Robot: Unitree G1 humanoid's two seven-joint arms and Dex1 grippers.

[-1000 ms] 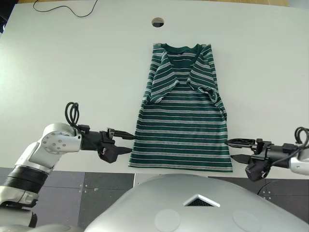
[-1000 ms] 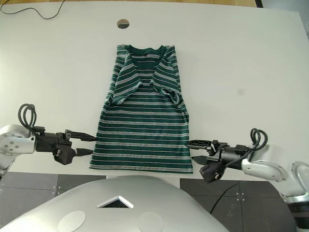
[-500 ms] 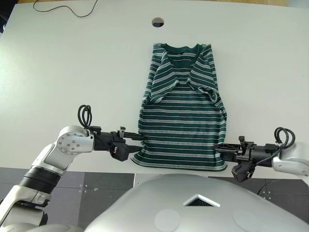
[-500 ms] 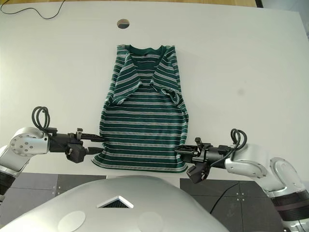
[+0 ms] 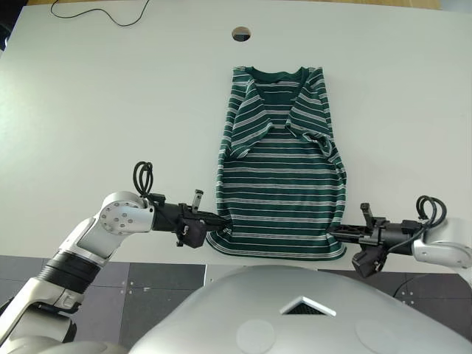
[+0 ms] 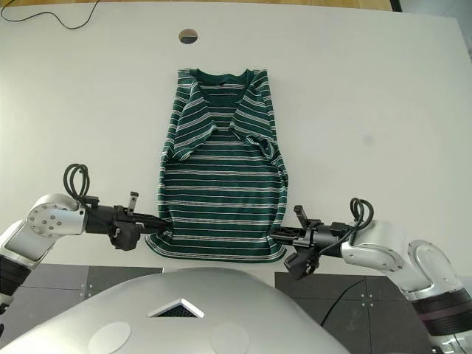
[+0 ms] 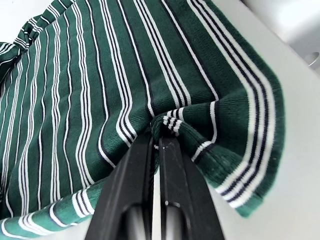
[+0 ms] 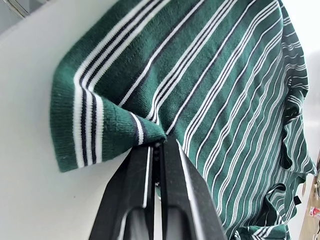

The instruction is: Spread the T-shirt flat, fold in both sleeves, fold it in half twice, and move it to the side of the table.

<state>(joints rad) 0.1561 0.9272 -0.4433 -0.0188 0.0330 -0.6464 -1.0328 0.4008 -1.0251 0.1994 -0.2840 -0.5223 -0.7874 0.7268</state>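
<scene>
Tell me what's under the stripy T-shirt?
The white table shows all round the T-shirt, so the shirt lies on it. Whatever else might be beneath is covered by the cloth. The left gripper and right gripper each pinch a bottom corner.

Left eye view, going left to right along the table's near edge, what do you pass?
The left gripper → T-shirt → right gripper. Both pairs of jaws are shut on the T-shirt.
</scene>
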